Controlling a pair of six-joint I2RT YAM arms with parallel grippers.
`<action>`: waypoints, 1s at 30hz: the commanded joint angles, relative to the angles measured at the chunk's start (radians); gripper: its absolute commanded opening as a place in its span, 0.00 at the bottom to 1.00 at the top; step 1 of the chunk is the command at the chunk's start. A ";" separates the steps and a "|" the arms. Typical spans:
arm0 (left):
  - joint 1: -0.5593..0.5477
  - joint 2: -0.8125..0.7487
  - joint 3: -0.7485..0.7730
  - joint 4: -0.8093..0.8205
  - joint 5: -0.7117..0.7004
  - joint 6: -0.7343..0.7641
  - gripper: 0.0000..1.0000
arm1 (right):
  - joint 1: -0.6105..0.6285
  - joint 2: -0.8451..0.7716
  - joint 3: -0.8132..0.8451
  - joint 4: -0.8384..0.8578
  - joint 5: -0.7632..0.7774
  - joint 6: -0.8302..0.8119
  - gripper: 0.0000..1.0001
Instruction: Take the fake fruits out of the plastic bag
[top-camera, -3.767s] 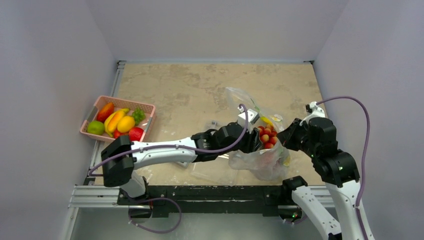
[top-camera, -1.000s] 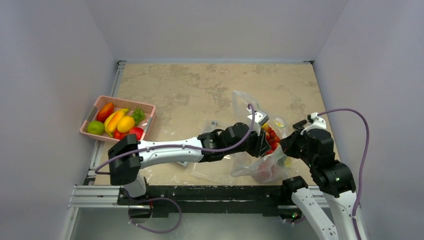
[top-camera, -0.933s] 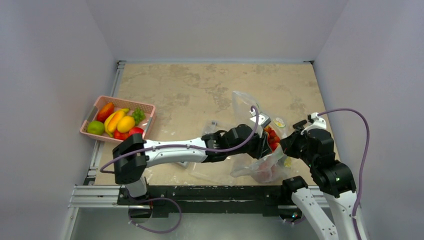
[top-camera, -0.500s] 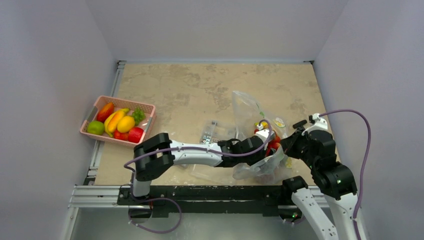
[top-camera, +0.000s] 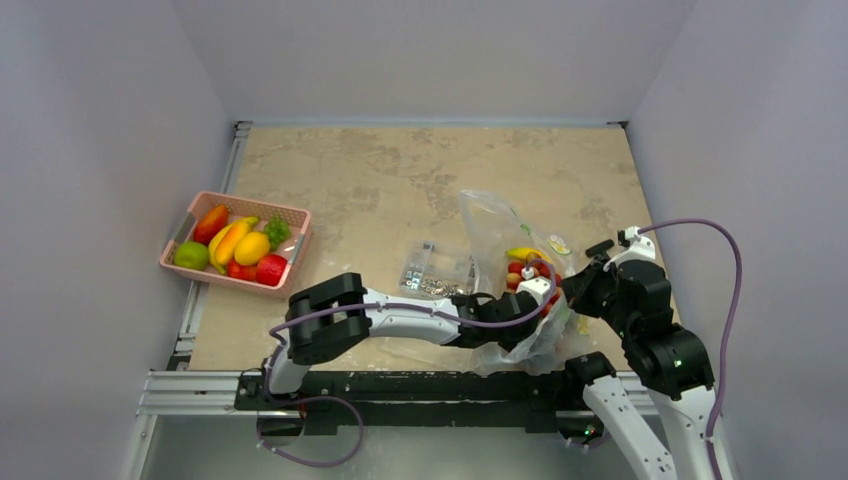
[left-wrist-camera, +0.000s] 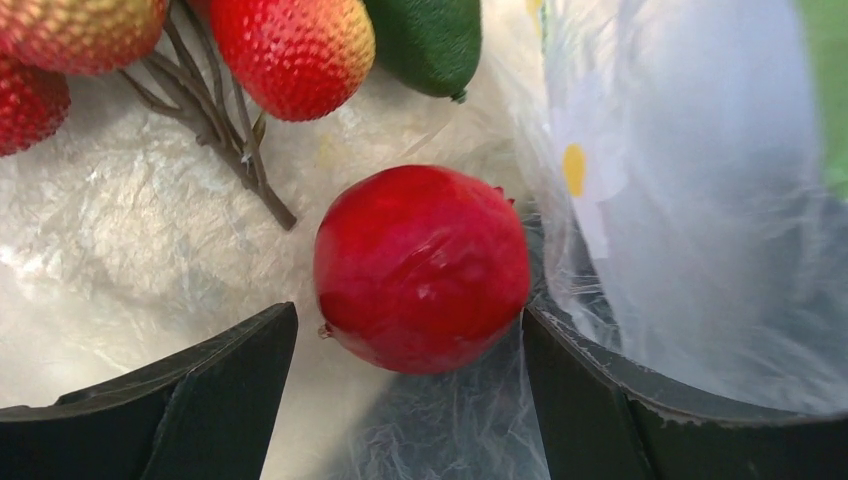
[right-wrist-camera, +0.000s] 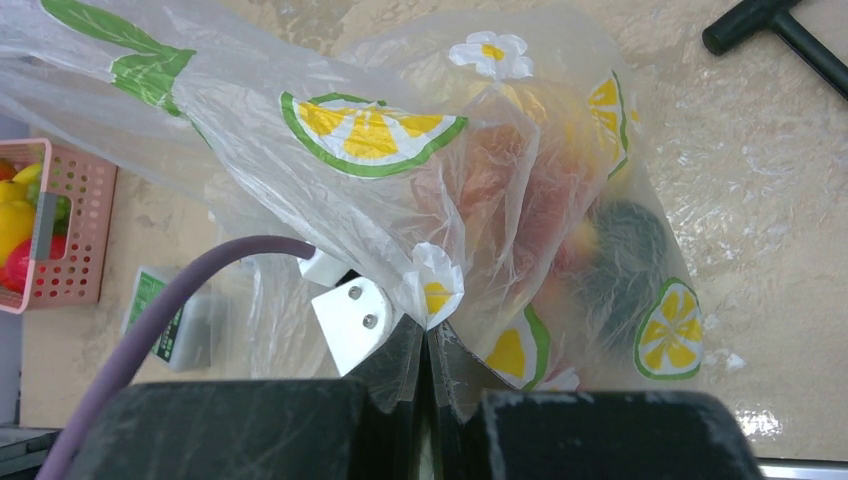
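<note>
The plastic bag (top-camera: 497, 225), see-through with lemon-slice prints, lies at the table's near right. My left gripper (top-camera: 538, 306) reaches inside it. In the left wrist view the gripper (left-wrist-camera: 408, 335) is open, its jaws on either side of a smooth round red fruit (left-wrist-camera: 422, 268) without gripping it. A bunch of bumpy red lychees (left-wrist-camera: 290, 50) on stalks and a dark green fruit (left-wrist-camera: 425, 38) lie just beyond. From above, the lychees (top-camera: 520, 272) and a yellow banana (top-camera: 522, 253) show through the film. My right gripper (right-wrist-camera: 428, 335) is shut on the bag's edge (right-wrist-camera: 440, 290), also seen from above (top-camera: 577, 290).
A pink basket (top-camera: 292, 216) of fruits stands at the left edge. A clear hard box of small metal parts (top-camera: 432, 272) lies just left of the bag. A black T-shaped piece (right-wrist-camera: 775, 38) lies on the table beyond the bag.
My left arm has swung toward the near edge and pushed deeper into the bag, uncovering the clear box. The bag has slumped lower. My right gripper has kept its hold.
</note>
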 joint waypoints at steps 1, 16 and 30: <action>-0.006 0.019 0.024 -0.024 -0.039 -0.013 0.84 | -0.002 -0.002 0.004 0.039 0.003 -0.005 0.00; 0.005 -0.038 0.017 0.002 -0.084 0.069 0.63 | -0.002 -0.013 -0.002 0.034 -0.007 -0.008 0.00; 0.025 0.010 0.110 -0.011 -0.099 0.091 0.95 | -0.003 -0.005 -0.006 0.048 -0.015 -0.013 0.00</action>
